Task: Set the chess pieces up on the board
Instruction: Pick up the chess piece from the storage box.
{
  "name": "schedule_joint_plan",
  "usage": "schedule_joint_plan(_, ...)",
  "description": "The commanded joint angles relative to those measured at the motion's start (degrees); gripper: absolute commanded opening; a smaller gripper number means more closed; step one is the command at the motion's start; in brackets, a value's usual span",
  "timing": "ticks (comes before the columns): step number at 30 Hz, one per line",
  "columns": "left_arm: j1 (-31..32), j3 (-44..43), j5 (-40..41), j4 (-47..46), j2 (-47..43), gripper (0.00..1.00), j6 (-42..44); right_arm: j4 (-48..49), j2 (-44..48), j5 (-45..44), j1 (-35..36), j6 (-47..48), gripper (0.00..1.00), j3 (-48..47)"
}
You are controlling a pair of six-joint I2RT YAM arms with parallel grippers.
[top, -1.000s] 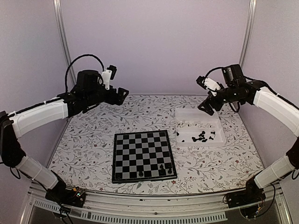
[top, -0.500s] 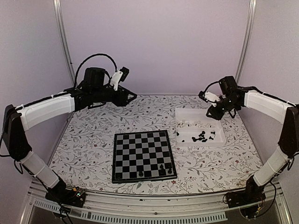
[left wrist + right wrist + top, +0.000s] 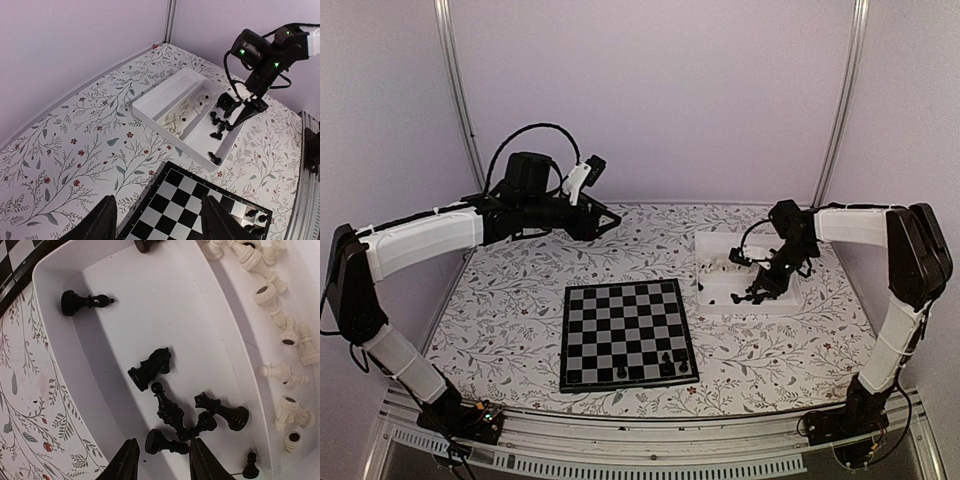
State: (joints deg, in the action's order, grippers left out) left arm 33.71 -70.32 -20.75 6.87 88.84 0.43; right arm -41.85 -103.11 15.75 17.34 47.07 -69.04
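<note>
Pick-up step, early in the setup, as judged from the board (image 3: 620, 320): counted only a few black pieces (image 3: 667, 361) standing there, all in its near rows. Found the rest lying in the tray (image 3: 165, 97) near the board's far right corner, white pieces (image 3: 272, 295) in the far bay, black in the near 1. Called next for a firm pinch on 1 lying black piece (image 3: 156, 442), clear of its tangled neighbours, then a straight lift over the tray wall. Found the right claw (image 3: 164, 452) low in the black bay, jaws part-way apart astride that piece; could not tell whether clamped or merely touching. Saw the left claw (image 3: 159, 210) high beyond the board, jaws apart, empty.
</note>
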Motion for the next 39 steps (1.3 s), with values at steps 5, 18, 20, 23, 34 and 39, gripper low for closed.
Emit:
schedule_joint_plan(5,0.76,0.54,-0.89,0.07,0.46,0.6,-0.2,-0.91,-5.67,1.13,0.05,4.53,0.39,-3.91)
schedule_joint_plan(18,0.82,0.63,-1.84,-1.73,1.29,0.6,-2.15,-1.0,-9.76,0.57,0.04,7.39,0.36,-4.38)
schedule_joint_plan(20,0.91,0.5,-2.13,-2.07,1.41,0.6,-2.18,-1.58,-9.83,1.54,0.11,7.74,0.32,-4.36)
schedule_joint_plan(23,1.08,0.24,-2.58,-2.74,1.82,0.6,-2.07,-2.23,-9.46,4.0,0.37,8.08,0.31,-4.1)
schedule_joint_plan(34,1.78,-0.35,-3.56,-3.0,2.55,0.6,-2.45,-1.12,-11.04,1.57,2.08,7.95,0.31,-4.15)
schedule_joint_plan(39,1.97,-0.06,-3.5,-3.03,2.39,0.6,-2.53,-1.62,-10.61,0.1,2.1,7.91,0.24,-3.8)
